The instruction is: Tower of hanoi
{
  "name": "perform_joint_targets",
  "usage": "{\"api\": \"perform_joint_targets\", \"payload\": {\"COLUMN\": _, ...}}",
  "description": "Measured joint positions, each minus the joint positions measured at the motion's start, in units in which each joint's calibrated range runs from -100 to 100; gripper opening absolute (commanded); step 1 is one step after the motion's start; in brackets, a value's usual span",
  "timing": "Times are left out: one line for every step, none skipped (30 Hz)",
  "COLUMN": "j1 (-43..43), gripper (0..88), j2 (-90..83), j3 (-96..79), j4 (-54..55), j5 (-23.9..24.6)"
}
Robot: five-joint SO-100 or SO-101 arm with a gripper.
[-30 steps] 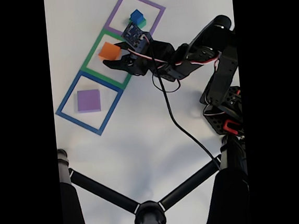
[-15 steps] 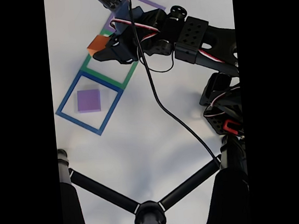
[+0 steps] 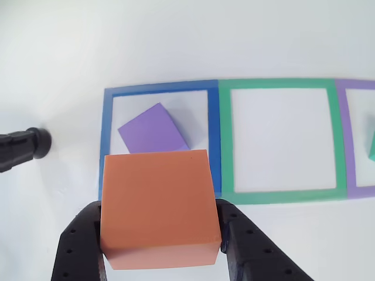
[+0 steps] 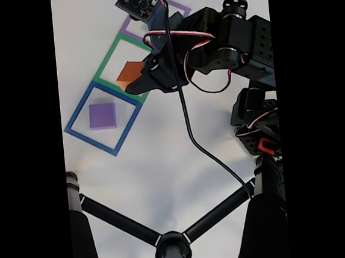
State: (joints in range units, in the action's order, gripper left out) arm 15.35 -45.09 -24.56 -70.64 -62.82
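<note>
My gripper (image 3: 159, 234) is shut on the orange block (image 3: 158, 205), which hangs in the air; in the fixed view the gripper (image 4: 135, 79) holds the orange block (image 4: 129, 74) over the green tape square (image 4: 107, 57). The purple block (image 3: 154, 130) lies flat inside the blue tape square (image 3: 108, 123), just beyond the held block. In the fixed view the purple block (image 4: 102, 115) sits left of and below the gripper. A sliver of a green block (image 3: 372, 151) shows at the right edge of the other view. The blue block is hidden behind the arm.
Three tape squares run in a row: blue (image 4: 75, 120), green, purple (image 4: 177, 8). A black tripod (image 4: 164, 241) spreads its legs across the bottom of the fixed view, and one leg tip (image 3: 26, 146) shows at the left of the other view. A black cable (image 4: 198, 145) trails from the arm.
The gripper closed on the orange block inside the green square and lifted it. It now carries the block lower in the fixed view, toward the blue square.
</note>
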Motion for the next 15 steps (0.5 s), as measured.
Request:
{"api": "perform_joint_targets", "payload": {"j1": 0.58, "gripper": 10.5, "j2": -0.17, "j3": -0.43, "j4": 0.24, "j5": -0.59}}
{"api": "perform_joint_targets", "payload": {"j1": 1.26, "gripper": 10.5, "j2": -0.5, "j3": -1.55, "j4": 0.79, "j5": -1.76}}
{"api": "perform_joint_targets", "payload": {"j1": 1.85, "gripper": 10.4, "j2": -0.84, "j3": -3.18, "j4": 2.14, "j5": -2.54}}
{"api": "perform_joint_targets", "payload": {"j1": 2.33, "gripper": 10.4, "j2": -1.18, "j3": -5.16, "j4": 4.04, "j5": -4.11}}
{"api": "perform_joint_targets", "payload": {"j1": 2.72, "gripper": 10.4, "j2": -1.43, "j3": -7.4, "j4": 6.02, "j5": -5.87}}
{"api": "perform_joint_targets", "payload": {"j1": 3.11, "gripper": 10.4, "j2": -1.6, "j3": -9.81, "j4": 8.39, "j5": -7.63}}
{"api": "perform_joint_targets", "payload": {"j1": 3.4, "gripper": 10.3, "j2": -1.68, "j3": -12.22, "j4": 11.0, "j5": -9.59}}
{"api": "perform_joint_targets", "payload": {"j1": 3.69, "gripper": 10.3, "j2": -1.68, "j3": -14.62, "j4": 13.61, "j5": -12.52}}
{"api": "perform_joint_targets", "payload": {"j1": 3.79, "gripper": 10.3, "j2": -1.68, "j3": -16.95, "j4": 16.3, "j5": -15.46}}
{"api": "perform_joint_targets", "payload": {"j1": 3.89, "gripper": 10.3, "j2": -1.68, "j3": -19.35, "j4": 19.39, "j5": -17.81}}
{"api": "perform_joint_targets", "payload": {"j1": 3.98, "gripper": 10.3, "j2": -1.68, "j3": -22.02, "j4": 22.87, "j5": -20.94}}
{"api": "perform_joint_targets", "payload": {"j1": 4.37, "gripper": 10.3, "j2": -1.68, "j3": -24.77, "j4": 26.59, "j5": -23.09}}
{"api": "perform_joint_targets", "payload": {"j1": 4.57, "gripper": 10.2, "j2": -1.34, "j3": -27.7, "j4": 30.87, "j5": -26.03}}
{"api": "perform_joint_targets", "payload": {"j1": 4.86, "gripper": 10.2, "j2": -0.67, "j3": -30.02, "j4": 34.82, "j5": -28.38}}
{"api": "perform_joint_targets", "payload": {"j1": 5.15, "gripper": 10.2, "j2": 0.5, "j3": -32.0, "j4": 38.7, "j5": -30.72}}
